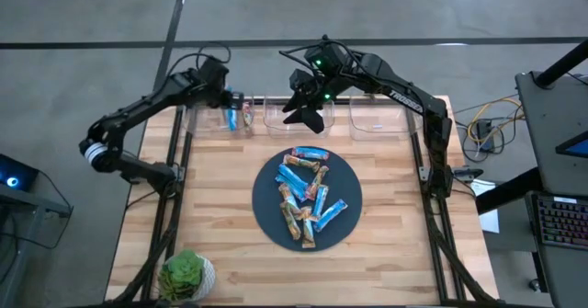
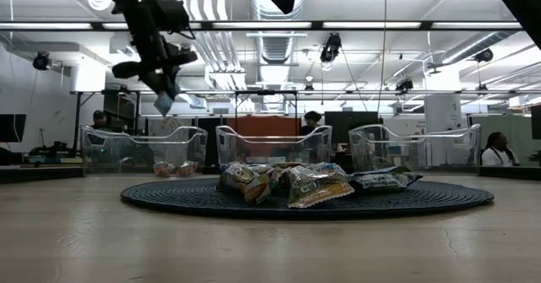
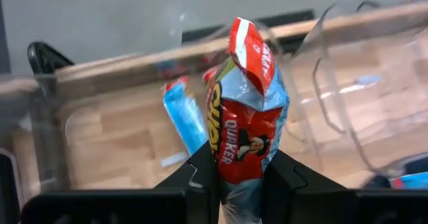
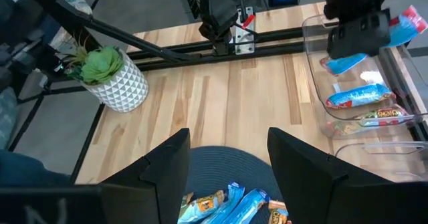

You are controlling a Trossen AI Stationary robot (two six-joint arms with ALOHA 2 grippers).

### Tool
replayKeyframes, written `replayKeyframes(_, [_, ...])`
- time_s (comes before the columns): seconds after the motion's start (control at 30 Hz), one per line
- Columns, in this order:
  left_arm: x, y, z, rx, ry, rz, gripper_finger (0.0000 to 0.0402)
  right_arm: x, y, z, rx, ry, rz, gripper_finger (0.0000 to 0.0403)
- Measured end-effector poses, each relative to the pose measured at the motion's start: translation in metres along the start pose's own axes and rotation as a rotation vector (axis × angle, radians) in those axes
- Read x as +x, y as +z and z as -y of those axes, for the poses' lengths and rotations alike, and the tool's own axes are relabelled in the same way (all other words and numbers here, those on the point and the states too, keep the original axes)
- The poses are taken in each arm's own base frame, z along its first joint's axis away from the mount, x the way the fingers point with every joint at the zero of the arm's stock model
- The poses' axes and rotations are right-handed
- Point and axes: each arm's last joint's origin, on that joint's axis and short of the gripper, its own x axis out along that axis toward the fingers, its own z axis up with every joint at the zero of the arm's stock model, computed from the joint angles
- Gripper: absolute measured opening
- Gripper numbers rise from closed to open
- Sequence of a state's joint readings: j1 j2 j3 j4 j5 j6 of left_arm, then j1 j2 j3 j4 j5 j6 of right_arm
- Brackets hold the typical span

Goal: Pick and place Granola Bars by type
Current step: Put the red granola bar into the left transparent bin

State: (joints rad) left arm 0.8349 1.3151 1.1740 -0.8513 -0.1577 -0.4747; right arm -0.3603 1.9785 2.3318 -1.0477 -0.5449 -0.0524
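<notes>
Bin walls (image 2: 144, 139) ring drop zone; open from above.

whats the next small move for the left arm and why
Probably lower slightly and open the fingers. The left gripper is shut on a red and blue bar, hanging above the leftmost clear bin, where bars already lie. The right gripper waits part open above the middle clear bin.
</notes>
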Motion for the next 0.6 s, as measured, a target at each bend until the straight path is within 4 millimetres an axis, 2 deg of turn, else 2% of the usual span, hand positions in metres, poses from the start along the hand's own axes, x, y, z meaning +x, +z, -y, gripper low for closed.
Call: replayKeyframes(0.6, [0.038,-0.002,0.006,0.048,0.058,-0.125,0.0053,0.000,0.000,0.000,0.000,0.000,-0.001,0.0192])
